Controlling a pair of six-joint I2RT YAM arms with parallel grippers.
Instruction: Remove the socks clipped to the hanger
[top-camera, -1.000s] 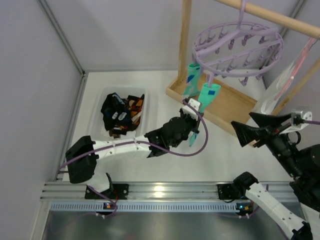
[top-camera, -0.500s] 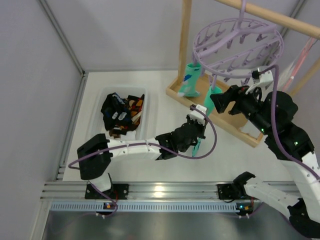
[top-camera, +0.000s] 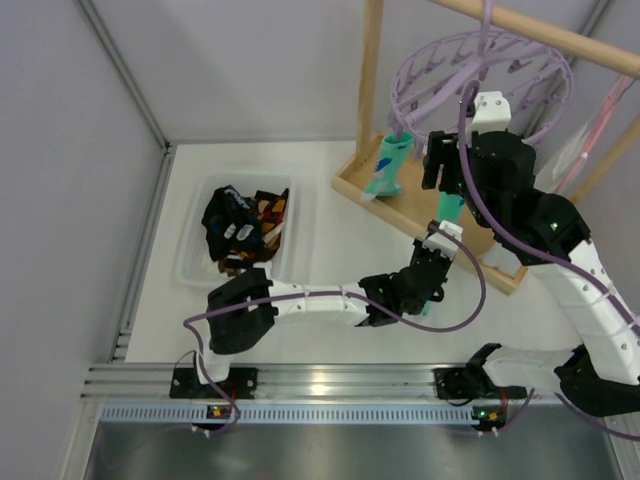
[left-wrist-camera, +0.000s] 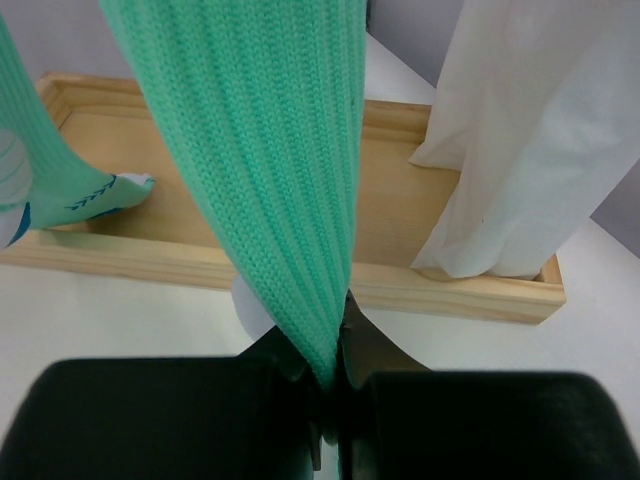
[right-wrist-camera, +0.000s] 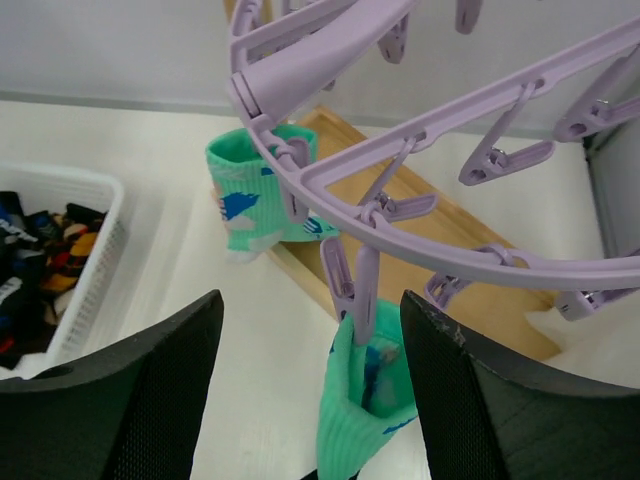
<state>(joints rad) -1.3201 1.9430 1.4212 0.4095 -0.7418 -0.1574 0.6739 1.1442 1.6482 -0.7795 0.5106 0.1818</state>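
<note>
Basket (top-camera: 194, 243): far left, holding loose dark and orange socks.
Second sock (top-camera: 388, 166): clipped to the hanger's (top-camera: 545, 95) left edge.
Left gripper (left-wrist-camera: 331, 400): clenched on the teal sock's (left-wrist-camera: 260, 150) lower end.
Right gripper (right-wrist-camera: 310, 305): spread wide, flanking that sock's clip (right-wrist-camera: 362, 290).

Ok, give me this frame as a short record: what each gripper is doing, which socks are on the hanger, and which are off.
left gripper: shut on the lower end of a hanging mint-teal ribbed sock
right gripper: open, facing the lavender peg that clips that sock's top
hanger: round lavender plastic drying hanger, hooked on a wooden bar
still clipped: two, the held sock and a second mint-teal sock with blue markings
already off: dark and orange socks in a white plastic basket
</note>
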